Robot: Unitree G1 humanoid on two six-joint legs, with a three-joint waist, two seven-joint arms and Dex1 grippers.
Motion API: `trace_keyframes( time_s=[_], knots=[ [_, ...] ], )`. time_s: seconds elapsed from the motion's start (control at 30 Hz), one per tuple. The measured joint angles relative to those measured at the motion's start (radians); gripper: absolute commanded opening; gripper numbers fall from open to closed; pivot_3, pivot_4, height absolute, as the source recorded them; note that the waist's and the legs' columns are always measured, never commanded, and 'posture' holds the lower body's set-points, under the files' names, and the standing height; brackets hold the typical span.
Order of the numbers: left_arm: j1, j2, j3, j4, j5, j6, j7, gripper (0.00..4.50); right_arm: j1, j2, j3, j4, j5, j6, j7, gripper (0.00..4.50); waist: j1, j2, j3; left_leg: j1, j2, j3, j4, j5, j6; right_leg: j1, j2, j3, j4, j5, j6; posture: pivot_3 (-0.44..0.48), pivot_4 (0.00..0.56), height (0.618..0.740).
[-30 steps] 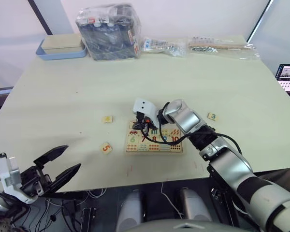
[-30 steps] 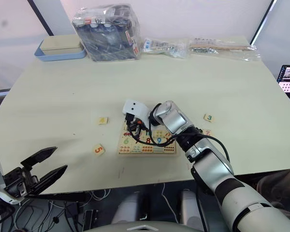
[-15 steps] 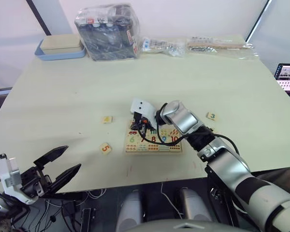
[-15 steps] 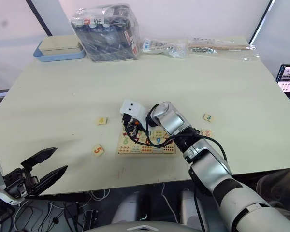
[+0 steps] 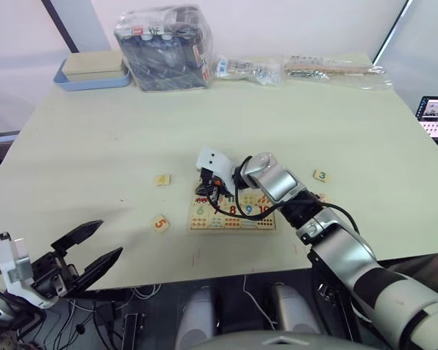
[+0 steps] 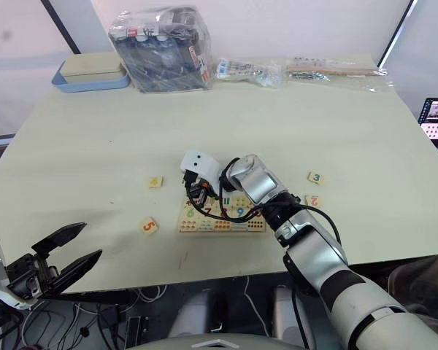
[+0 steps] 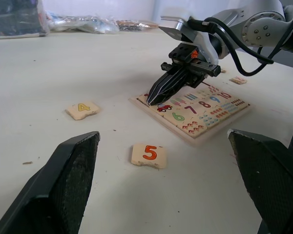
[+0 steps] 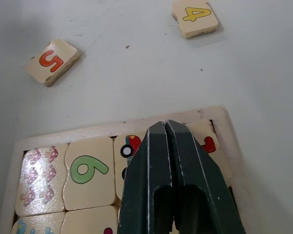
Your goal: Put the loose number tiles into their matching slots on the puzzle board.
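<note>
Tiles are lying loose on the table (image 5: 95, 131): going left to right, the left gripper (image 5: 87, 251) is hovering with fingers spread wide off the near edge, tile 5 (image 5: 159, 223) and tile 4 (image 5: 161, 179) are waiting left of the puzzle board (image 5: 232, 211), and tile 3 (image 5: 320, 176) and tile 2 (image 6: 312, 200) right of it. The right gripper (image 7: 155, 97), fingers pressed together with nothing visible between them, is pointing down at the board's top left corner; pressing gently and straight down is probably the way to seat a tile.
</note>
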Motion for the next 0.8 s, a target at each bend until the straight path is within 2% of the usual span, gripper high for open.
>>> trace_keyframes(
  time_s=[0.23,0.37,0.53,0.63,0.8],
  knots=[
    [-0.003,0.000,-0.001,0.000,0.000,0.000,0.000,4.50,0.000,-0.002,-0.025,-0.003,0.032,0.025,0.009,0.01,0.000,0.000,0.000,0.000,0.000,0.000,0.000,0.000,0.000,0.000,0.000,0.000,0.000,0.000,0.000,0.000,0.150,0.740],
    [-0.006,0.000,-0.002,0.000,0.000,0.000,0.001,4.50,-0.001,-0.002,-0.089,-0.024,0.085,0.056,0.005,0.01,0.000,0.000,0.000,0.000,0.000,0.000,0.000,0.000,0.001,0.000,0.000,0.000,0.000,0.000,0.000,0.000,0.150,0.740],
    [-0.009,0.000,-0.005,-0.001,0.000,0.000,0.005,4.50,0.000,-0.035,-0.139,-0.105,0.144,0.069,0.006,0.01,0.001,0.000,0.000,-0.001,0.000,0.000,0.000,0.002,0.004,0.000,0.000,0.000,0.000,0.000,0.000,0.000,0.150,0.740],
    [-0.008,0.000,-0.006,-0.004,0.000,0.000,0.006,4.50,0.041,-0.081,-0.152,-0.195,0.169,0.049,0.022,0.01,0.003,0.000,0.000,-0.001,0.000,0.000,0.000,0.002,0.004,0.000,0.000,-0.001,-0.001,0.000,0.000,0.000,0.150,0.740],
    [0.009,-0.003,-0.010,-0.016,0.000,0.002,0.012,4.50,0.245,-0.207,-0.180,-0.420,0.209,-0.032,0.052,0.01,0.004,0.000,0.000,-0.001,-0.001,-0.001,-0.001,0.002,0.004,0.000,0.000,-0.001,-0.001,0.000,0.000,0.000,0.150,0.740]
  ],
)
